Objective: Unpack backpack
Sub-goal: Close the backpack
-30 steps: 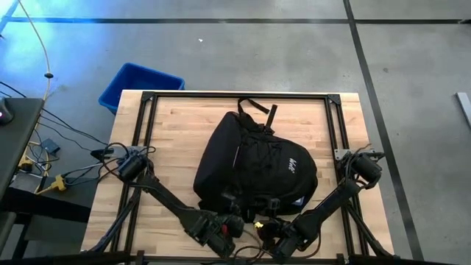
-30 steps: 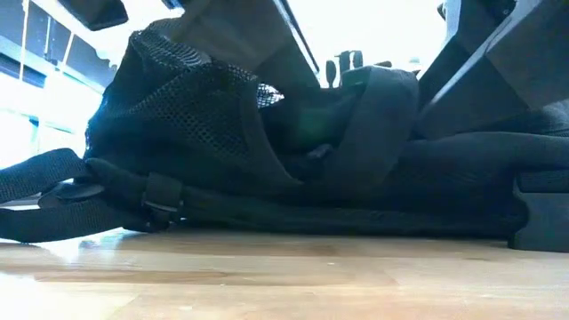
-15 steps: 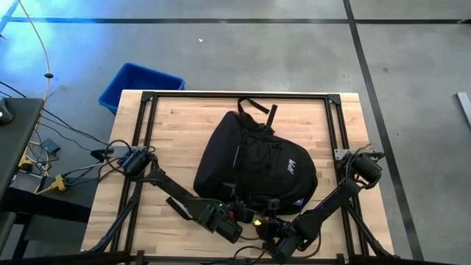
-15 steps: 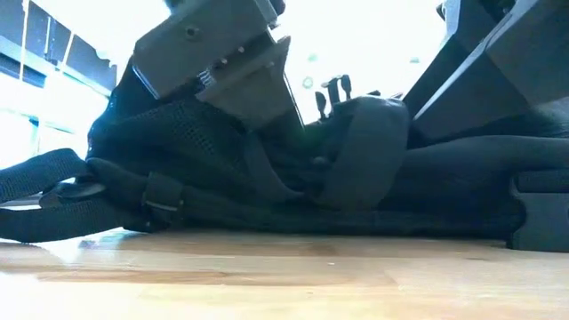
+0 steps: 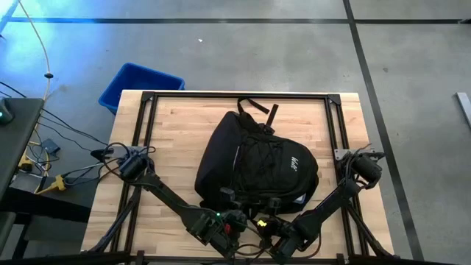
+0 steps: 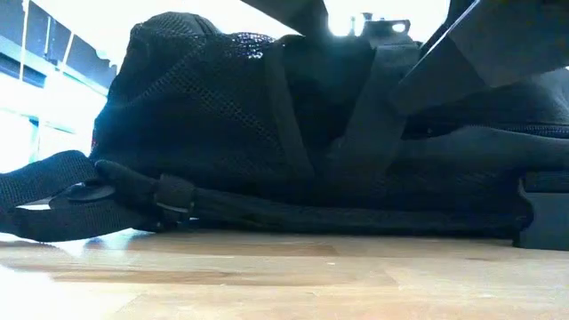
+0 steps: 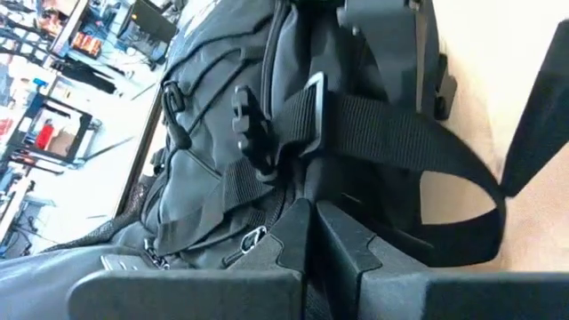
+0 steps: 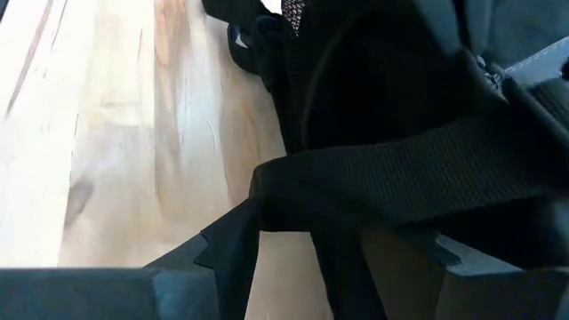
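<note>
Lying flat, backpack [image 5: 256, 168] runs handle far, base near; left tool [image 5: 228, 221] closed, right tool [image 5: 271, 224] part open around strap.

Small white logo on the backpack [image 5: 257, 165], not legible.

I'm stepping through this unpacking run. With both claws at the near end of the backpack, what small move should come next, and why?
Probably a short pull by the left claw to check whether it caught anything. Its fingers are shut at the near end of the backpack, and no opening shows yet. The right claw has a strap across its fingers.
</note>
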